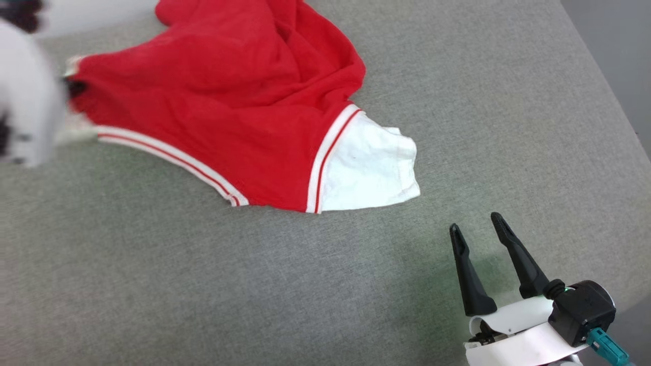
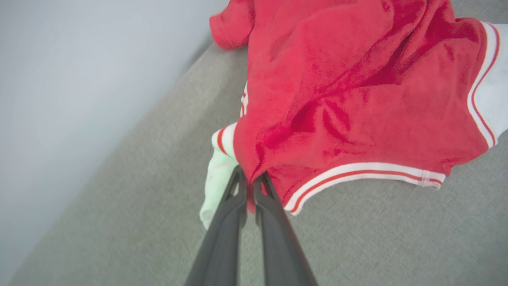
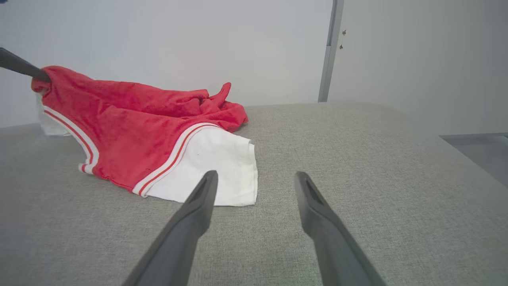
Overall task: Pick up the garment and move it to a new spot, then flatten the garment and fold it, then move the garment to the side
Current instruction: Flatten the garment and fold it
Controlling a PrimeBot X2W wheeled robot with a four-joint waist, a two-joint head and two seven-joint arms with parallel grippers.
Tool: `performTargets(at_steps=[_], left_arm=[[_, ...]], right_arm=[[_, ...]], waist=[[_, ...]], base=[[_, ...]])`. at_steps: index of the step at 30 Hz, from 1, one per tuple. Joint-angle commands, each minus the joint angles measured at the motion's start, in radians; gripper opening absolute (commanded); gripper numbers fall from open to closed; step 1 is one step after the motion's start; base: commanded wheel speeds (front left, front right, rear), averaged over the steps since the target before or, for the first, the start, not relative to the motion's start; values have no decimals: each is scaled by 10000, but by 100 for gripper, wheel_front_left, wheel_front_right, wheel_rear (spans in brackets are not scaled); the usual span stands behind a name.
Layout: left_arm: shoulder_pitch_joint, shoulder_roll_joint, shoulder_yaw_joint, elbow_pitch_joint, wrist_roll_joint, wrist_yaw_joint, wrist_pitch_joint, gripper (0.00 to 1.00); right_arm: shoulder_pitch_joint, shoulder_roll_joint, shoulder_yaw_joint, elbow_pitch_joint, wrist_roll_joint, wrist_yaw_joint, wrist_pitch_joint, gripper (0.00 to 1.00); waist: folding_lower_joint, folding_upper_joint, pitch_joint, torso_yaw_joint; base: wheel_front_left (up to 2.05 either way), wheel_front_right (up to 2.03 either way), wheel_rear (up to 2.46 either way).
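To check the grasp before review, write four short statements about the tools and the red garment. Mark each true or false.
1. The left tool is shut on the red garment. True.
2. The right tool grips the white lining. False: it is open, apart from the garment, over the grey fabric surface.
3. The garment is folded in a neat stack. False: it lies rumpled and unfolded.
4. White lining sticks out beyond a striped band. True.
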Motion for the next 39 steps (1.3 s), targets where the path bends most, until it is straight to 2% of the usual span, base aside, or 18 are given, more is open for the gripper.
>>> performTargets(at_steps=[1, 3, 4, 7, 10, 16, 17, 18, 19, 23, 29, 34, 39], left_arm=[[-83, -637, -239, -296, 484, -111, -336, 0], [90, -1102, -459, -680, 645, -129, -459, 0], [90, -1102, -459, -680, 645, -129, -459, 0], [361, -1825, -787, -1481, 902, -142, -427, 0], [825, -2297, -994, -1924, 1073, 45, -358, 0], [1636, -2547, -1105, -1555, 1235, 359, -861, 0], [1742, -2516, -1095, -1431, 1143, 323, -967, 14], [1830, -2461, -1042, -1301, 1029, 287, -1076, 44], [1877, -2417, -997, -1186, 916, 245, -1132, 100], [1905, -2209, -562, -1184, -209, 86, -1003, 100], [1347, -1354, -8, -1408, -1428, -41, -229, 100], [1308, -1013, 99, -1021, -2175, 119, 480, 100], [1498, -964, 136, -315, -2314, 439, 409, 100]], right_arm=[[-85, 10, -28, 53, -37, -18, -14, 100], [-109, 10, -15, 56, -64, -18, -14, 100], [-109, 10, -15, 56, -64, -18, -14, 100], [-39, 11, -73, -9, -75, -18, -14, 100], [48, 13, -29, -111, 19, -18, -12, 100], [187, 13, 140, -249, 201, -18, -13, 100], [180, 11, 116, -251, 218, -18, -13, 100], [176, 11, 89, -242, 244, -18, -13, 100], [195, 13, 50, -217, 249, -18, -14, 100], [143, 13, -70, -92, 152, -18, -14, 100], [-194, 10, 10, 148, -13, -18, -13, 100], [-308, 10, 109, 214, -81, -18, -12, 100], [-106, 10, 147, 28, -32, -18, -12, 100]], waist=[[0, 0, -147, 179], [0, 0, -146, 170], [0, 0, -146, 170], [0, 0, -80, 89], [0, 0, 69, -58], [0, 0, 298, -248], [0, 0, 318, -226], [0, 0, 322, -180], [0, 0, 302, -102], [0, 0, 172, 301], [0, 0, 4, 644], [0, 0, 30, 604], [0, 0, 268, 292]], base=[[0, 0, 0], [0, 0, 0], [0, 0, 0], [0, 0, 0], [0, 0, 0], [0, 0, 0], [0, 0, 0], [0, 0, 0], [0, 0, 0], [0, 0, 0], [0, 0, 0], [0, 0, 0], [0, 0, 0]])
